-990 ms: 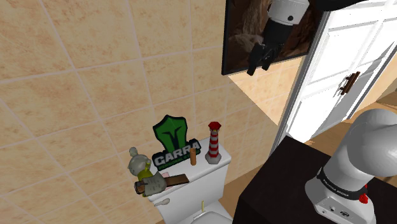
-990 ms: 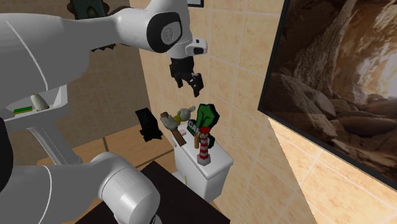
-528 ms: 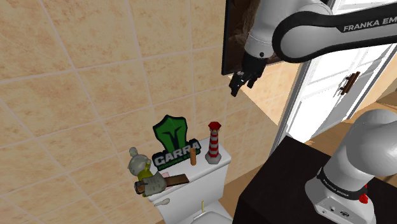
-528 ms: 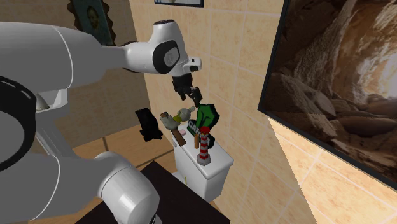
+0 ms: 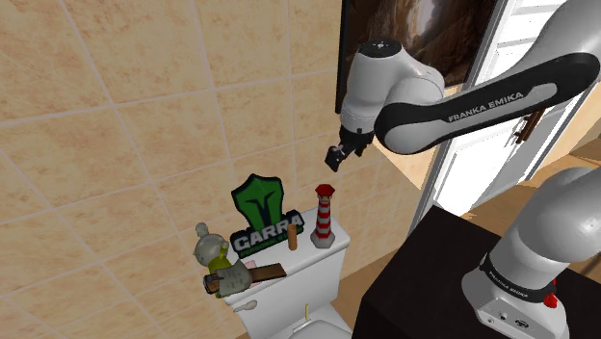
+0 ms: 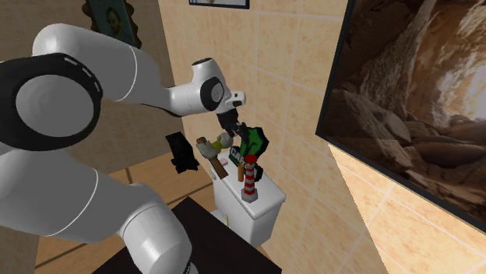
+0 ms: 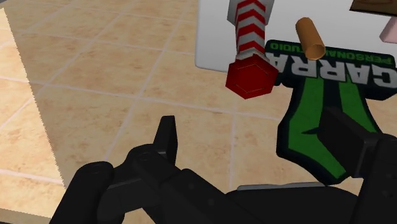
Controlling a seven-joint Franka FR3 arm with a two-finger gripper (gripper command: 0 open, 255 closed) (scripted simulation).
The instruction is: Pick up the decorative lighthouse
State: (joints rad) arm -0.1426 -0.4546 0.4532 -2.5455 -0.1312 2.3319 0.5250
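Observation:
The lighthouse (image 5: 325, 214) is a small red-and-white striped tower with a red cap, standing upright on the right end of a white toilet tank (image 5: 306, 268). My black gripper (image 5: 335, 159) hangs open above it and slightly to its right in the shoulder view, not touching it. In the second exterior view the gripper (image 6: 236, 131) is above and left of the lighthouse (image 6: 248, 177). Looking down from the wrist, the red cap (image 7: 251, 77) lies ahead of the gripper (image 7: 248, 121), whose fingers (image 7: 167, 137) stand wide apart with nothing between them.
A green-and-black GARRA sign (image 5: 262, 212) stands just left of the lighthouse. A brown cylinder (image 5: 292, 238), a pale figurine (image 5: 210, 250) and a brown wooden piece share the tank top. A dark framed picture (image 5: 385, 39) hangs above, a white door (image 5: 501, 116) at right, the black stand (image 5: 424, 284) below.
The arm has swung down and toward the shoulder view's left, bringing the gripper from in front of the picture to just above the lighthouse. Nothing on the tank moved.

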